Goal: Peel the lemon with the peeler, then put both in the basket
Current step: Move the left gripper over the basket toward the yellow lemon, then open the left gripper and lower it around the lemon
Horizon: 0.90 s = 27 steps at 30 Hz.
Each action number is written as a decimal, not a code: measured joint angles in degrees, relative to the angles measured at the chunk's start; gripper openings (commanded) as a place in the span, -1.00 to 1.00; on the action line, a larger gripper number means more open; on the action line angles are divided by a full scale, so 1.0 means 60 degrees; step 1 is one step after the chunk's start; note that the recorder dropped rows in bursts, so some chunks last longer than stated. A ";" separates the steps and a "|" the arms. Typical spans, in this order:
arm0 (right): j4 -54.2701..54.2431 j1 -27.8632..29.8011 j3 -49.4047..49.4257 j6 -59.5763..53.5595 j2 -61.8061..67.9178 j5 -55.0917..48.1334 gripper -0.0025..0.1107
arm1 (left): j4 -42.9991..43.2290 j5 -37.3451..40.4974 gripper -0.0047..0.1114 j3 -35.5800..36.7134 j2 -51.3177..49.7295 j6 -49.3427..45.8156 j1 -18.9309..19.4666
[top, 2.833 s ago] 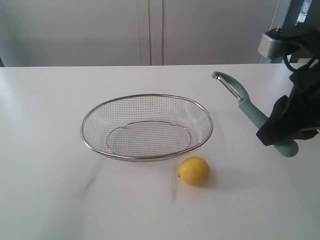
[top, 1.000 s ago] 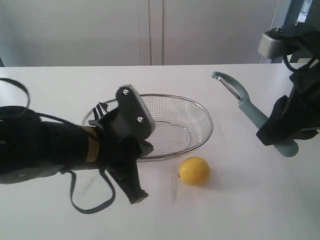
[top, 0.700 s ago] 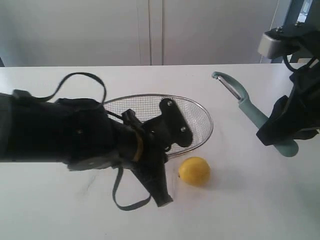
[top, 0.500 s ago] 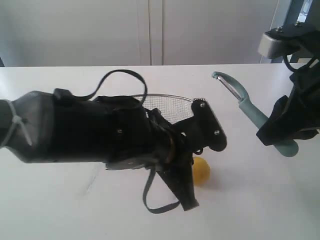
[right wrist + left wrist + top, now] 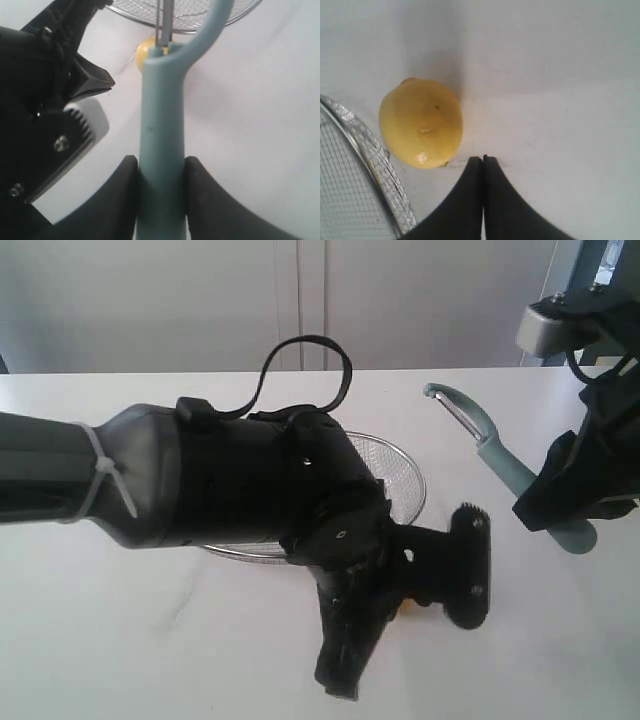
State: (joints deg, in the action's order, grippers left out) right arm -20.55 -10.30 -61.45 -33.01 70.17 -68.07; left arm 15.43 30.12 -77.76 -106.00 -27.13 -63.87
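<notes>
One lemon (image 5: 421, 123) lies on the white desk (image 5: 100, 640), just beside the rim of the basket (image 5: 375, 165) but outside it, its skin unpeeled. In the exterior view it is almost wholly hidden behind the left arm (image 5: 250, 480). The left tool (image 5: 483, 162) hangs close to the fruit with its two fingers pressed together and nothing between them. I cannot tell whether the tips touch the lemon. Off to the side, well apart from the fruit, the right tool (image 5: 560, 510) holds the peeler (image 5: 500, 462) by its thick teal handle, head raised above the desk.

The risk I see is a nudge. With its fingers pressed together, the left tool cannot take the lemon, and a smooth round fruit will likely roll away if the tips push it. If the fingers spread this near the basket, one may catch the wire rim and shift the basket too.

Against the earliest frame, the left arm is new: it was absent, then swept in across the basket and now covers most of it. Lemon, basket, peeler and right tool sit where they were.
</notes>
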 measured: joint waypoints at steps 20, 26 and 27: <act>0.0000 0.0000 0.0000 0.0000 0.0000 0.0000 -0.96 | -0.1108 -0.0508 -0.29 0.0000 0.0000 0.2041 0.0000; 0.0000 0.0000 0.0000 0.0000 0.0000 0.0000 -0.96 | -0.1167 -0.0602 0.40 0.0000 0.0000 0.4692 0.0000; 0.0000 0.0000 0.0000 0.0000 0.0000 0.0000 -0.96 | -0.1184 -0.0623 0.43 0.0000 0.0000 0.5053 0.0000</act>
State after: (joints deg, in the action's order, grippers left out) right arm -20.55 -10.30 -61.45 -33.01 70.17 -68.07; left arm 8.33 26.39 -77.76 -106.00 3.19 -63.87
